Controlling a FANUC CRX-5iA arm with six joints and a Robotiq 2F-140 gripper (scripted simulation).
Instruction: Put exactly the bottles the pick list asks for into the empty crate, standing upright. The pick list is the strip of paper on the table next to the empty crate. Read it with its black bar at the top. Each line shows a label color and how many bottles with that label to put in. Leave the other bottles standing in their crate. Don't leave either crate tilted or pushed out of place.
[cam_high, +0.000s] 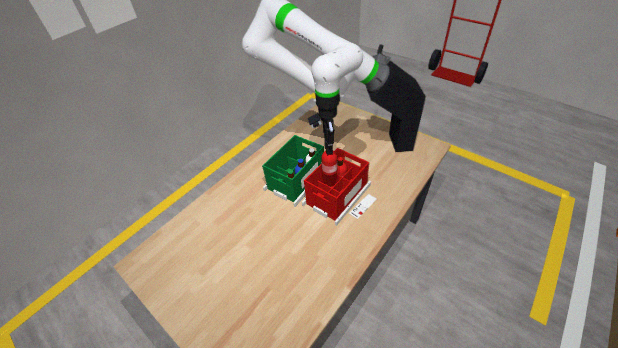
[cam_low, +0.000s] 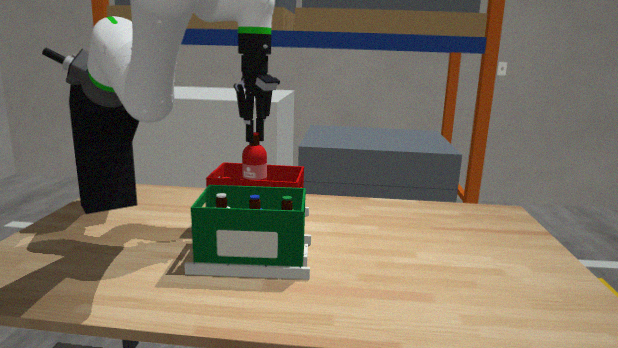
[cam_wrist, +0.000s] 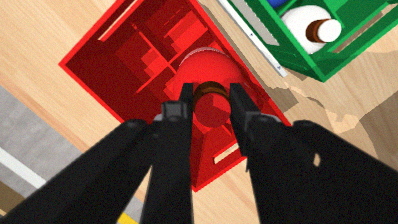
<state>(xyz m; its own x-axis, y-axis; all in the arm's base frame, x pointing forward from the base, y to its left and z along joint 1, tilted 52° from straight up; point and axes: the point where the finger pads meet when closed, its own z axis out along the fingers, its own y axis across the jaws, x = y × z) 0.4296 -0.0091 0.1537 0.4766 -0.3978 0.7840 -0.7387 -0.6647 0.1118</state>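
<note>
Red bottle (cam_high: 329, 161) (cam_low: 254, 155) (cam_wrist: 207, 67) is at mid-frame in the top view, upright over the red crate (cam_high: 320, 201) (cam_low: 295, 171) (cam_wrist: 85, 65); fingers (cam_high: 329, 151) (cam_low: 255, 136) are closed on its neck, body partly below the rim in the exterior view; not placed. One more red-capped bottle (cam_high: 341, 167) stands in the red crate, just right of the held one in the top view; looks like one in, one in hand. Green crate (cam_high: 280, 182) (cam_low: 205, 235) (cam_wrist: 320, 72), left of the red one there, has three showing: white-capped bottle (cam_high: 310, 156) (cam_low: 221, 202) (cam_wrist: 305, 25), blue-capped bottle (cam_high: 300, 167) (cam_low: 255, 202) (cam_wrist: 276, 2), green-capped bottle (cam_high: 291, 174) (cam_low: 287, 203). Pick list (cam_high: 368, 202) lies on the desk (cam_high: 225, 240) (cam_low: 400, 280) (cam_wrist: 30, 95) beside the red crate, right of centre, so I take red as the destination; a red mark shows on it, counts too small to read; can't confirm the total or whether other colors are due. Left: lower this one into a free cell, release, back off, check count; both crates look level.
</note>
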